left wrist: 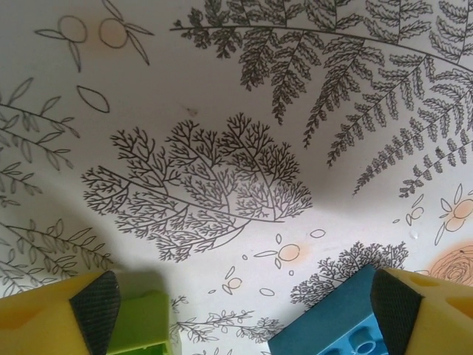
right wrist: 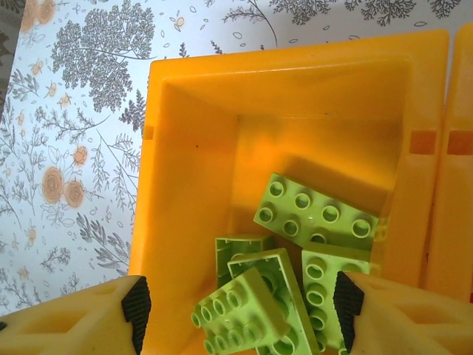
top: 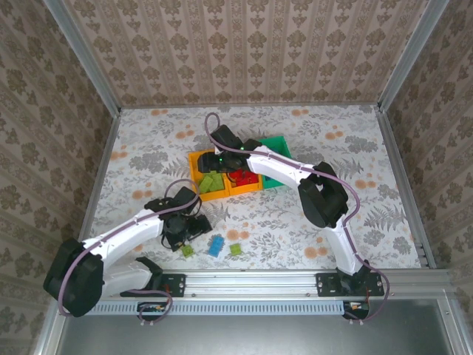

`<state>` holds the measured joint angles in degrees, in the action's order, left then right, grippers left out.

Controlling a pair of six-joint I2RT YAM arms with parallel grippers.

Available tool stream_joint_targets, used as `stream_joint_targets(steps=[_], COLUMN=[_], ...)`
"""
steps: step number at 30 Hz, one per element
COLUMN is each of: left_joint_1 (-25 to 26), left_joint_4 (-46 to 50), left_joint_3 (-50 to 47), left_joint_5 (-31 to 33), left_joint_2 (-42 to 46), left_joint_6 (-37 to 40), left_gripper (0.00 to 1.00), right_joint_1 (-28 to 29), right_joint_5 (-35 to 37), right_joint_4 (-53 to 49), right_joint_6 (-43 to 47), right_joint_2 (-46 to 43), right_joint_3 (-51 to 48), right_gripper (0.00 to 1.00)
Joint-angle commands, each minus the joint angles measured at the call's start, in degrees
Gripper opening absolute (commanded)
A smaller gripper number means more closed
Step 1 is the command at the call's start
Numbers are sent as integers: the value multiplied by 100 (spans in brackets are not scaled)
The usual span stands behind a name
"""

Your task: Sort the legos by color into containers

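Green legos [right wrist: 314, 214] lay grouped by color in the left bin [right wrist: 192, 148]; right tool [right wrist: 240, 310] hung spread above, left tool [left wrist: 244, 303] spread low over loose legos [left wrist: 336, 329].

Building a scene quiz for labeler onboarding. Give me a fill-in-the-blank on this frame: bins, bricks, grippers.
1. The bricks in the orange bin under the right gripper are all ____.
2. In the top view, the pile in the neighbouring orange bin is ____.
3. The left gripper is open over the table; a lime brick lies by one finger, and the other brick is ____.

Missing words: lime green; red; blue.
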<state>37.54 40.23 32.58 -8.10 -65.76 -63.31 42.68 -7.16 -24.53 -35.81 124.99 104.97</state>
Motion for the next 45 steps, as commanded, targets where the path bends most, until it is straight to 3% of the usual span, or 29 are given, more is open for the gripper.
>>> stream_joint_targets(steps=[1, 12, 25, 38, 45], left_joint_1=[60, 139, 340, 636, 614], left_joint_4=[-29, 1005, 935, 530, 257], left_joint_3=[-67, -64, -214, -376, -295], left_joint_5=[-107, 196, -97, -144, 127], left_joint_2=[-56, 438, 419, -42, -387], left_joint_6=[-109, -157, -879, -1263, -1077], left_gripper=[89, 91, 89, 79, 67], right_joint_1=[-29, -40, -202, -436, -444], right_joint_5=[52, 173, 123, -117, -176], right_joint_4=[-107, -25, 288, 636, 758], right_joint_6=[64, 102, 115, -24, 212], right_joint_2=[-126, -408, -774, -988, -1374], right_joint_3=[27, -287, -794, -1344, -1725], right_gripper=[71, 74, 75, 75, 76])
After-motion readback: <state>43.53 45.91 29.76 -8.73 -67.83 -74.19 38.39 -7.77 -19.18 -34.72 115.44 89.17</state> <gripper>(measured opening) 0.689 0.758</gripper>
